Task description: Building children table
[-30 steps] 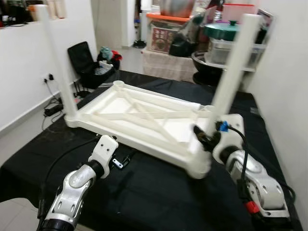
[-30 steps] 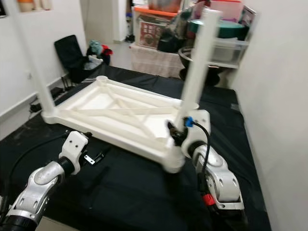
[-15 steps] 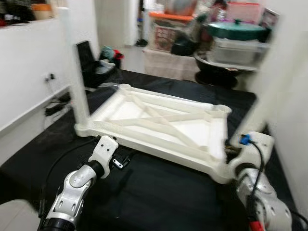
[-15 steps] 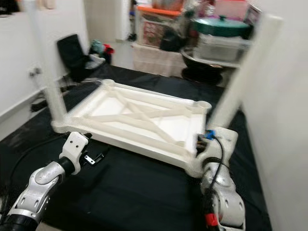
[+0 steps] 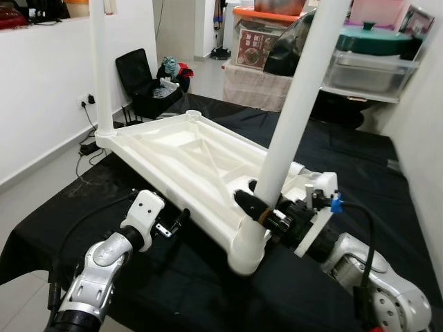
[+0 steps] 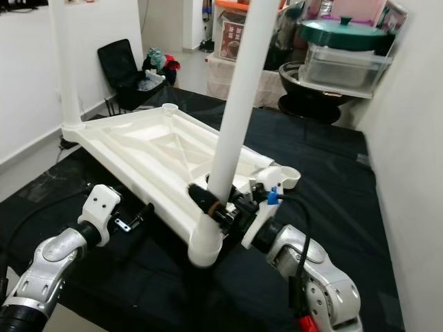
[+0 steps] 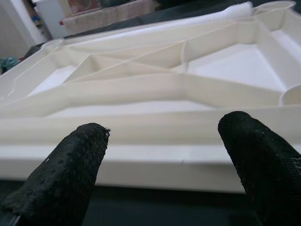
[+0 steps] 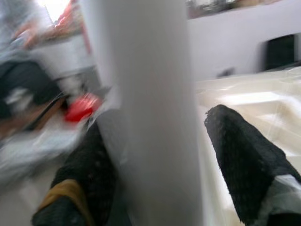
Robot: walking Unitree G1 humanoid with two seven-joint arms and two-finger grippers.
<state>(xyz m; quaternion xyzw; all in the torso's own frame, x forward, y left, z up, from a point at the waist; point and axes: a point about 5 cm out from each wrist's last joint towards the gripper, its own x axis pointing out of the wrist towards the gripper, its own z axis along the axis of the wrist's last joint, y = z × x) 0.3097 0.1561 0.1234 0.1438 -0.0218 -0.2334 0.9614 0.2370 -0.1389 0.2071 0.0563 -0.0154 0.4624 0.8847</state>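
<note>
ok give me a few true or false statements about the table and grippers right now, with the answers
1. The white plastic tabletop lies upside down on the black cloth. True.
2. The right gripper is around a white table leg. True.
3. The left gripper grips the tabletop's edge. False: it is open, just short of the edge.
4. All four legs are fitted. False: two stand, and the far corner socket is empty.

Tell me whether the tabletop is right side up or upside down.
Upside down: the tabletop shows its ribbed underside, with two legs pointing upward from corner sockets.
</note>
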